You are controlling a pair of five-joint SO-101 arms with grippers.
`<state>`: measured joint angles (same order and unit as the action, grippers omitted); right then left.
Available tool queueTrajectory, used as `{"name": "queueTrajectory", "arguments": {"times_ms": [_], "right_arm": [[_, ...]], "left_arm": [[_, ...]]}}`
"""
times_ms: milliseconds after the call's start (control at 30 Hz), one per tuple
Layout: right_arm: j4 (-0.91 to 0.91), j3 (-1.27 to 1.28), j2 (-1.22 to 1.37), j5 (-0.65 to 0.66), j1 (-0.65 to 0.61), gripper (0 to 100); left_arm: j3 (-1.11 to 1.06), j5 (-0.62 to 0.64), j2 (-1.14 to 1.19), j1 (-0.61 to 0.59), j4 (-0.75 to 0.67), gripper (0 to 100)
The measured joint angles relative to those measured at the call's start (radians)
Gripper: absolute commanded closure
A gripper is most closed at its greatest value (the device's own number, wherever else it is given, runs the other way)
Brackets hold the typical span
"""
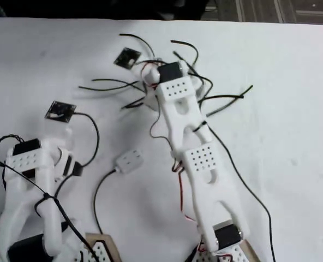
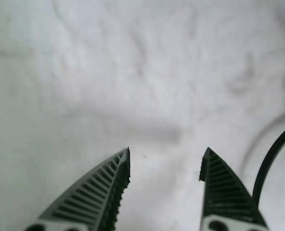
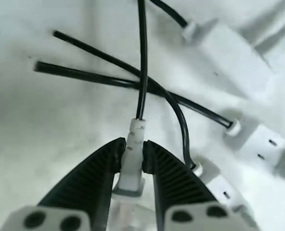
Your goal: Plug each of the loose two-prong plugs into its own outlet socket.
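Note:
My right gripper (image 3: 132,147) is shut on a small white two-prong plug (image 3: 136,130), whose black cord (image 3: 141,57) runs away from the fingers. White outlet sockets (image 3: 235,54) (image 3: 270,143) lie close beyond it among crossing black cords. In the high view that gripper (image 1: 149,76) sits in the cord cluster at the table's far middle. My left gripper (image 2: 166,151) stands open over bare white cloth with nothing between its fingers; a black cord (image 2: 270,161) passes beside one finger. In the high view the left gripper (image 1: 67,158) is at the near left.
A white socket block (image 1: 130,161) with its cord lies between the two arms. Two black square pieces (image 1: 60,111) (image 1: 127,57) on cords lie at the left and far middle. Loose black cords (image 1: 227,98) spread around the right arm's wrist.

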<state>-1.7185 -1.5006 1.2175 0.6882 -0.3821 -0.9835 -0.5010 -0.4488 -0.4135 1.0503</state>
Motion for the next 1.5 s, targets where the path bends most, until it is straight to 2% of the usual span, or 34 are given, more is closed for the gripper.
{"name": "queueTrajectory", "arguments": {"times_ms": [233, 533, 767, 967, 1133, 1500], "right_arm": [[0.000, 0.327, -0.222, 0.000, 0.026, 98.1], [0.008, 1.020, -0.689, -0.003, 0.025, 98.1], [0.025, 1.390, -0.772, -0.003, 0.026, 98.1], [0.052, 1.534, -0.772, 0.058, 0.025, 97.9], [0.055, 1.564, -0.772, 0.071, 0.014, 88.2], [0.055, 1.560, -0.709, 0.074, -0.009, 89.6]], "left_arm": [[0.000, 0.000, 0.000, 0.000, 0.000, 75], [0.000, 0.000, 0.000, 0.000, 0.000, 75], [0.000, 0.000, 0.000, 0.000, 0.000, 75], [-0.002, 0.000, 0.000, 0.000, 0.000, 75], [-0.002, 0.000, 0.000, 0.000, 0.000, 75], [-0.002, 0.000, 0.000, 0.000, 0.000, 75]]}}
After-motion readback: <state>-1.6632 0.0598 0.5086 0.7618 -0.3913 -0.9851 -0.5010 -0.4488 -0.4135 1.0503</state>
